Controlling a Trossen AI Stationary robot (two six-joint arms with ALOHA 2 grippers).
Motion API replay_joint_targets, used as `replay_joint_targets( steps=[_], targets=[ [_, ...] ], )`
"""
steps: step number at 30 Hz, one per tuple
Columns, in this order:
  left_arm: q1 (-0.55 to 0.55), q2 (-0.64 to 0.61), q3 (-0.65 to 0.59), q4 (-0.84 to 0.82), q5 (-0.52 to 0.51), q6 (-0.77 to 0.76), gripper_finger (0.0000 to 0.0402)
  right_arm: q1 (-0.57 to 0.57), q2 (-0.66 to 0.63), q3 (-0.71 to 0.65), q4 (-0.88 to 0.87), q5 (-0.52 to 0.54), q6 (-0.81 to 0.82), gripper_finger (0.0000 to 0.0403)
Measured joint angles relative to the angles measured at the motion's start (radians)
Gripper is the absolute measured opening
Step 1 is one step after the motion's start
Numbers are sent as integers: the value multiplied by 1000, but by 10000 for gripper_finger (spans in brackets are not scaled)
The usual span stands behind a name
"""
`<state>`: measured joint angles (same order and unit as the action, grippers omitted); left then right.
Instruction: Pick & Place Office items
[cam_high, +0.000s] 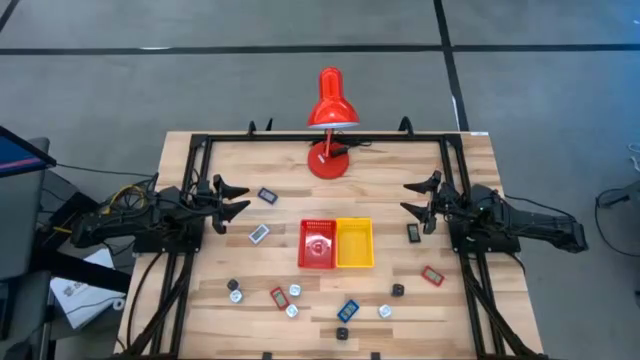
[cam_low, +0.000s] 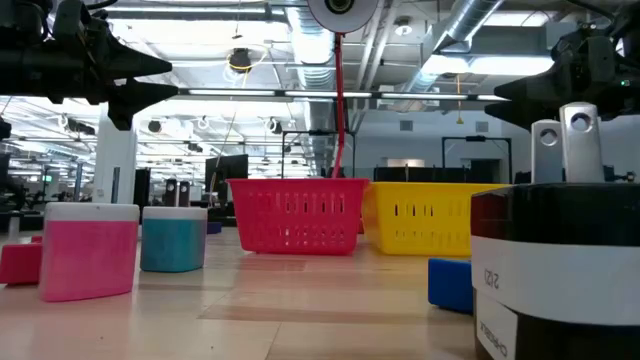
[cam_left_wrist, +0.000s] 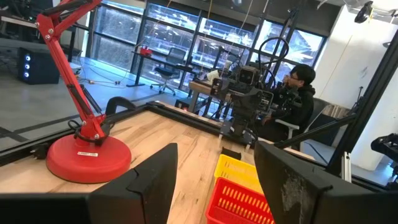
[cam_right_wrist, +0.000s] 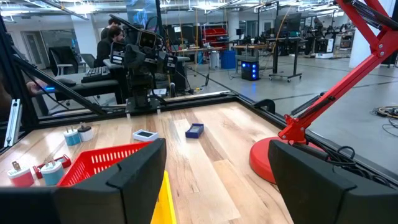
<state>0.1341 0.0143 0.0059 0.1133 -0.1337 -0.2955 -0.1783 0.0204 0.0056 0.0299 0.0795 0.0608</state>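
The office items lie scattered on the wooden table: a blue-grey rectangle (cam_high: 267, 196), a grey one (cam_high: 259, 234), a black one (cam_high: 413, 233), a red one (cam_high: 432, 276), and several small rectangles and white or black knobs near the front edge, such as a blue rectangle (cam_high: 348, 310). Nothing lies in the red tray (cam_high: 307, 262). My left gripper (cam_high: 235, 198) hovers open at the table's left side, pointing right. My right gripper (cam_high: 418, 197) hovers open at the right side, pointing left. In the wrist views both grippers (cam_left_wrist: 217, 186) (cam_right_wrist: 217, 180) hold nothing.
The red tray and a yellow tray (cam_high: 354, 243) stand side by side mid-table. A red desk lamp (cam_high: 330, 100) stands on its base (cam_high: 328, 160) at the far edge. A black frame rims the table. People sit in the room beyond (cam_left_wrist: 298, 93).
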Motion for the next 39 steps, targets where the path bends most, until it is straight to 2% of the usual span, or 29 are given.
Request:
replay_joint_targets(
  steps=[12, 18, 31, 39],
  targets=[
    [0, 0, 0, 2, 0, -1, 208, 0, 0, 0, 0, 0, 0, 276],
    [0, 11, 0, 3, 37, -235, 208, 0, 0, 0, 0, 0, 0, 276],
    [0, 163, 0, 8, 11, 79, 208, 0, 0, 0, 0, 0, 0, 276],
    [0, 274, 0, 16, 11, 75, 208, 0, 0, 0, 0, 0, 0, 276]
  ],
)
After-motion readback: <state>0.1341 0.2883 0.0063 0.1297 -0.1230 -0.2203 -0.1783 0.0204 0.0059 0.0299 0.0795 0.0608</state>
